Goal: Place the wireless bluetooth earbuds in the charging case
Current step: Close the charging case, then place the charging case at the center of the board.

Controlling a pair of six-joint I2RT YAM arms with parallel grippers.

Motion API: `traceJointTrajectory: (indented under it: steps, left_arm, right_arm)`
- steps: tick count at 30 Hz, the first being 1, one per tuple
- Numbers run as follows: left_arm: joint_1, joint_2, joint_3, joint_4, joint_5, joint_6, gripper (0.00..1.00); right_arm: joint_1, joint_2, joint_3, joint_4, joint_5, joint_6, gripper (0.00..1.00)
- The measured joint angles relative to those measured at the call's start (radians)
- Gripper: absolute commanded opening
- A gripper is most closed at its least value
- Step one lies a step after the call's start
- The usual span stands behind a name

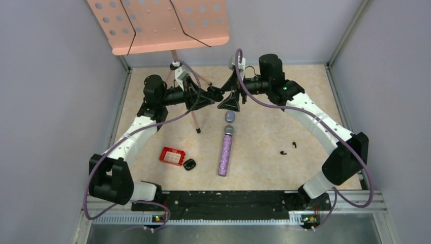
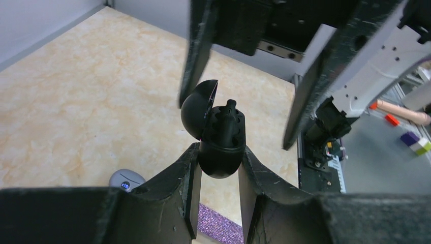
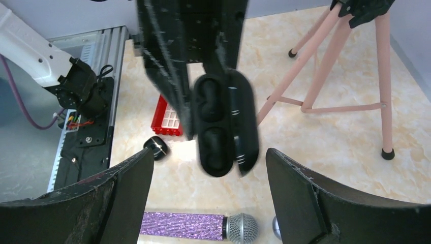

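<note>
My left gripper point(image 1: 217, 94) is shut on an open glossy black charging case point(image 2: 221, 147) and holds it in the air, with its lid point(image 2: 199, 109) swung to the left. A dark stem-like shape point(image 2: 231, 104) stands up from the case; I cannot tell if it is an earbud. My right gripper point(image 1: 229, 103) is open and empty, with its jaws on either side of the case point(image 3: 223, 124) but not touching it. Two black earbuds point(image 1: 295, 144) point(image 1: 283, 151) lie on the table at the right. The pale purple earbuds are out of view.
A purple glitter microphone point(image 1: 226, 150) lies mid-table, with a small grey-purple closed case point(image 1: 229, 116) at its head. A red box point(image 1: 172, 155) and a closed black case point(image 1: 189, 164) lie at the left. A pink music stand point(image 1: 157, 23) stands at the back, with its tripod legs point(image 3: 325, 56) near both grippers.
</note>
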Motion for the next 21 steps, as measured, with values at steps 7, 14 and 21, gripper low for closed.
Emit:
traceJointTrajectory:
  steps: [7,14,21]
  left_arm:
    - [0.0,0.005,-0.032,0.017,-0.142,-0.115,0.0]
    - [-0.002,0.032,-0.105,-0.012,-0.198,-0.123,0.0]
    - [-0.064,0.114,-0.088,-0.208,-0.36,-0.045,0.0]
  right_arm:
    - [0.002,-0.138,-0.076,-0.023,0.055,-0.05,0.81]
    - [-0.027,-0.252,-0.142,-0.036,0.167,-0.055,0.8]
    - [-0.226,-0.269,-0.185,-0.176,0.259,0.012,0.77]
